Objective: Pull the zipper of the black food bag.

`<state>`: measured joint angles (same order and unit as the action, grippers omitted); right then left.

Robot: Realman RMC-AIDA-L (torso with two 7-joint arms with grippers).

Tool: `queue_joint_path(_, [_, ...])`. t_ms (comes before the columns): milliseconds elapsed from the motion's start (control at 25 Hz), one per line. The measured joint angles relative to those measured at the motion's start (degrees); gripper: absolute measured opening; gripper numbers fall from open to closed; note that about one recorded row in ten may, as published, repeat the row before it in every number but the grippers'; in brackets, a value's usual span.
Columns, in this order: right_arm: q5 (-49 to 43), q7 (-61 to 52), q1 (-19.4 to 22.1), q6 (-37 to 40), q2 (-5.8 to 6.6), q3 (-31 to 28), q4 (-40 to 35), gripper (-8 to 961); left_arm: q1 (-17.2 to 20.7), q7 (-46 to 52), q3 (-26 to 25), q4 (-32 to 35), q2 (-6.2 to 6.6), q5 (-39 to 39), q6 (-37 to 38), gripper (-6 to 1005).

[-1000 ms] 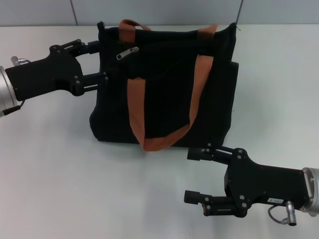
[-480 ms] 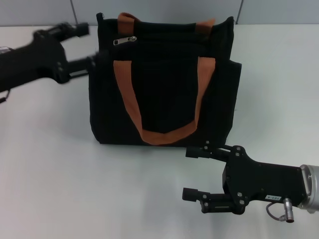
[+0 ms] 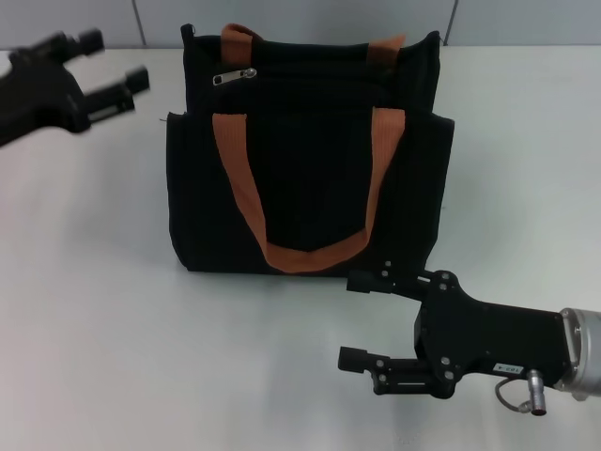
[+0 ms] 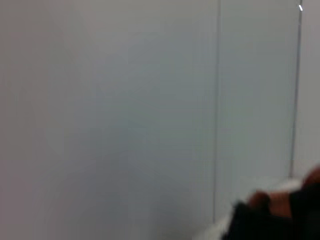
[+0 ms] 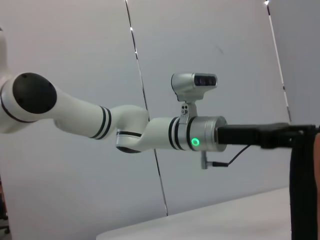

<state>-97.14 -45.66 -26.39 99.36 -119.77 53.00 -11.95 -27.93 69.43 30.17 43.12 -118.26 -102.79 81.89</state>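
Note:
The black food bag (image 3: 310,160) stands upright in the middle of the white table, one orange-brown handle hanging down the front, the other at the back. The small silver zipper (image 3: 235,77) pull lies near the bag's top left corner, on a black zip line. My left gripper (image 3: 115,60) hovers open to the left of the bag's top, apart from it, with nothing between its fingers. My right gripper (image 3: 353,319) is open low over the table, just in front of the bag's right bottom corner, not touching it. A blurred dark corner of the bag (image 4: 272,215) shows in the left wrist view.
Grey wall panels (image 3: 300,19) rise just behind the bag. Bare white tabletop (image 3: 141,338) spreads in front and to both sides. The right wrist view shows the left arm (image 5: 150,132) reaching toward the bag's edge (image 5: 302,190).
My left gripper has drawn away from the bag's left side, moving left and back. The bag has straightened upright. The right gripper has edged slightly left.

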Motion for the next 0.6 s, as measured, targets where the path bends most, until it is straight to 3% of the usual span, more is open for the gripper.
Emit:
queue_joint_path(240, [0.02,0.0,-0.2,-0.32,-0.02,0.0,0.09,826,1.21,-2.06,3.86,0.4,0.46,-5.07,0.3,808])
queue_joint_path(600, [0.02,-0.01,-1.19,-0.32,-0.03,0.47,0.18,825,-0.12,-2.53,7.83,0.16,-0.11,-5.66,-0.25,808])
